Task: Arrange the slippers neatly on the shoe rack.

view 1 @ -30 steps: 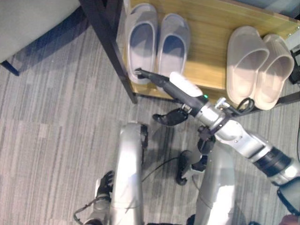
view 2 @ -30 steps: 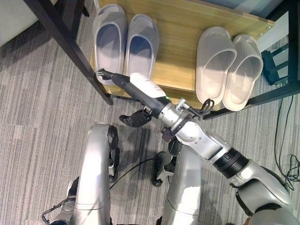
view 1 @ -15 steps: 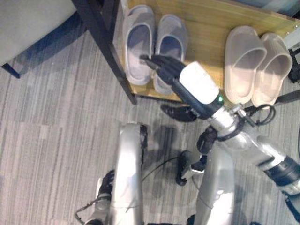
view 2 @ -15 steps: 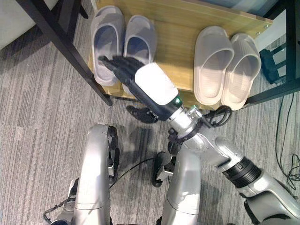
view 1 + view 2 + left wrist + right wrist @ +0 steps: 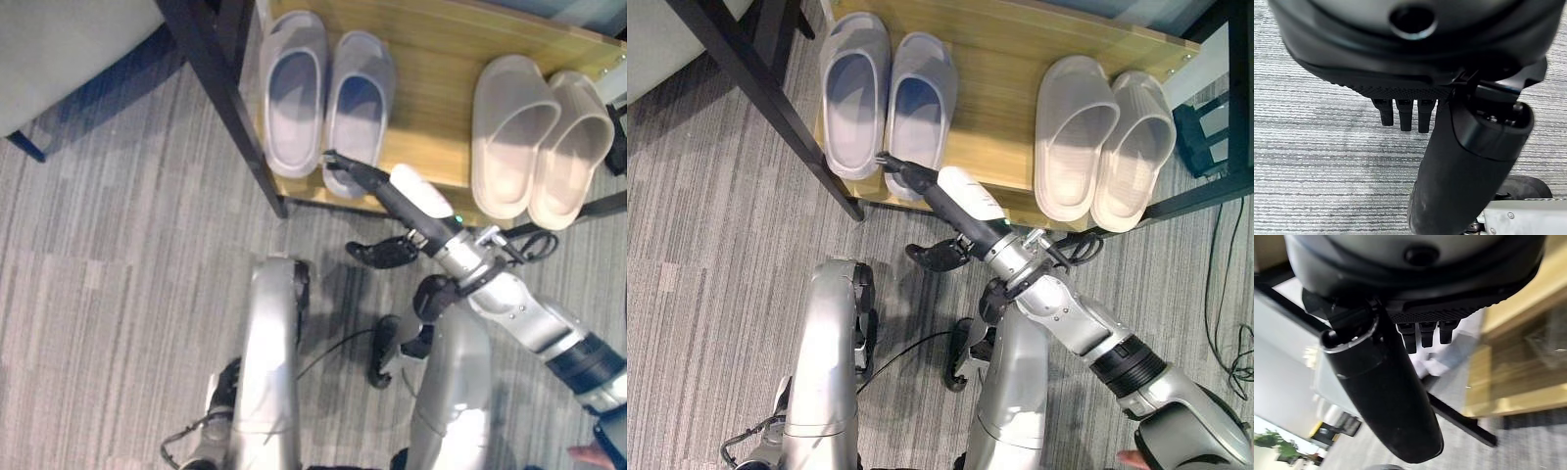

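Two pale grey slippers (image 5: 294,93) (image 5: 359,108) lie side by side at the left end of the wooden shoe rack shelf (image 5: 436,69). A beige pair (image 5: 511,132) (image 5: 573,147) lies at its right end. My right hand (image 5: 397,193) reaches in low from the right, open with straight fingers held edge-on. Its fingertips (image 5: 338,162) are at the heel of the inner grey slipper. The right wrist view looks past the straight fingers (image 5: 1427,335) at the shelf edge (image 5: 1528,396). My left hand (image 5: 223,384) hangs low by my side, open, its fingers (image 5: 1403,115) over the carpet.
A black frame leg (image 5: 220,98) of the rack slants down at the shelf's left end. A grey seat (image 5: 69,44) stands at the far left. Grey striped carpet (image 5: 118,294) lies in front of the rack. A person's fingertip (image 5: 588,455) shows at the lower right edge.
My right hand went from the outer grey slipper's heel, turned palm-down over both heels, and now lies edge-on again at the inner slipper's heel. My left hand has stayed put.
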Robot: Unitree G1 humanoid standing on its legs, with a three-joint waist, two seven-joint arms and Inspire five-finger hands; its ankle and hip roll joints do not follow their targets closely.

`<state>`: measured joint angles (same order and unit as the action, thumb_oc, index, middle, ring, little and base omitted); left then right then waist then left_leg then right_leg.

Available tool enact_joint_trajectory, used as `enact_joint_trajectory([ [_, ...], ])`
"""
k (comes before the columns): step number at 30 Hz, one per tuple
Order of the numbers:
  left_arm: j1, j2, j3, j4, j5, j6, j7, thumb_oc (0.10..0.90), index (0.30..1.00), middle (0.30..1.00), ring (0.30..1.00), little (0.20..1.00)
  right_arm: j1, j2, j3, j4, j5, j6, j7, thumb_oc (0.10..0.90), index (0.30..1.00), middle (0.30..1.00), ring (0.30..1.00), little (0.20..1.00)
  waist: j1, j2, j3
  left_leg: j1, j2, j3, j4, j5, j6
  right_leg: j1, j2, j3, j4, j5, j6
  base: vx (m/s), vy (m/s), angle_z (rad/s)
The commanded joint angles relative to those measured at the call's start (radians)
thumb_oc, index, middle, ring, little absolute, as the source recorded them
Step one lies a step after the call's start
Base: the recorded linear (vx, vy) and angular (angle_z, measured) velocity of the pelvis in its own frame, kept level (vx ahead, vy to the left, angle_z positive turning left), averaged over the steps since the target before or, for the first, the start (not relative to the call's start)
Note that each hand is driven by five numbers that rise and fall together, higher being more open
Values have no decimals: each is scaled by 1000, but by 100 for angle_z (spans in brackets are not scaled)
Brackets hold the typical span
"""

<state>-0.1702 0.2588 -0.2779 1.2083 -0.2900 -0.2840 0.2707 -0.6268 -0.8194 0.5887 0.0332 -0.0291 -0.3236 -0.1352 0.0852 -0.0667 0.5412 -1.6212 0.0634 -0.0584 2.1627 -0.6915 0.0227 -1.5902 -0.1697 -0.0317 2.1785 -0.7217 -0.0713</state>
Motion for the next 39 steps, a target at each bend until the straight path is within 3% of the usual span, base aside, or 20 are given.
enact_joint_trajectory([
  [1,72,-14,-40,39,1,-13,1,800,900,900,900,900,-147,-19,-36,-58,76,-62,-26,800,900,900,900,900,30,20,-21,51,-31,-34,31,-82,44,20,-4,26,-22,-25,-23,0,0,0],
  [8,74,-10,-48,48,8,-16,5,800,900,900,900,900,-229,-34,-18,8,25,-61,-70,800,900,900,900,900,38,28,-21,51,-33,-35,33,-84,44,20,-9,26,-19,-28,-24,0,0,0],
  [15,48,-1,-25,55,-19,-19,-3,800,900,900,900,900,-223,-40,-27,-44,28,-70,-62,800,900,900,900,900,30,24,-21,51,-32,-39,41,-86,44,20,-8,26,-13,-28,-21,0,0,0],
  [18,47,-3,8,65,-10,-10,-10,800,900,900,900,900,-134,-53,-106,-264,104,-111,10,800,900,900,900,900,23,10,-21,51,-32,-33,45,-90,43,20,-3,30,-6,-28,-18,0,0,0],
  [22,49,-8,22,71,1,-10,-6,800,900,900,900,900,-79,-57,-158,-357,56,-125,-11,800,900,900,900,900,21,2,-21,51,-32,-32,47,-91,42,20,0,31,-5,-28,-20,-2,3,1],
  [28,18,-12,76,47,33,-13,31,800,900,900,900,900,87,-69,-318,-507,-94,-165,-121,800,900,900,900,900,16,-23,-21,51,-37,-16,19,-80,43,20,10,31,-29,-13,-15,0,0,0],
  [31,-49,-11,112,17,22,-23,44,800,900,900,900,900,194,-32,-395,-496,-103,-175,-158,800,900,900,900,900,9,-32,-23,51,-39,-11,-110,-21,34,45,1,4,-164,34,-5,-130,43,1],
  [33,-58,-20,125,-6,5,-35,64,800,900,900,900,900,281,51,-403,-462,-24,-195,-137,800,900,900,900,900,2,-23,-109,51,-45,-21,-271,46,33,70,-7,-57,-327,74,0,-170,27,7],
  [34,-56,-19,123,-7,5,-35,64,800,900,900,900,900,285,52,-406,-464,-21,-195,-133,800,900,900,900,900,3,-23,-112,51,-46,-22,-277,52,33,72,-8,-59,-333,78,-1,-189,44,10],
  [35,-86,-2,139,-62,-75,-38,55,800,900,900,900,900,338,160,-381,-373,190,-193,-62,800,900,900,900,900,-9,-16,-172,91,-37,-33,-408,119,30,117,-9,-100,-472,113,-1,-173,46,16],
  [37,-92,26,162,-110,-92,-46,47,800,900,900,900,900,426,204,-388,-349,214,-194,-40,800,900,900,900,900,-18,-19,-194,186,-19,-53,-528,167,22,213,-13,-131,-593,144,9,-253,62,17],
  [39,-99,66,149,-132,-37,-46,53,800,900,900,900,900,497,259,-363,-201,213,-180,-39,800,900,900,900,900,-32,-23,-224,373,4,-69,-783,241,12,395,0,-156,-854,216,27,-324,67,14],
])
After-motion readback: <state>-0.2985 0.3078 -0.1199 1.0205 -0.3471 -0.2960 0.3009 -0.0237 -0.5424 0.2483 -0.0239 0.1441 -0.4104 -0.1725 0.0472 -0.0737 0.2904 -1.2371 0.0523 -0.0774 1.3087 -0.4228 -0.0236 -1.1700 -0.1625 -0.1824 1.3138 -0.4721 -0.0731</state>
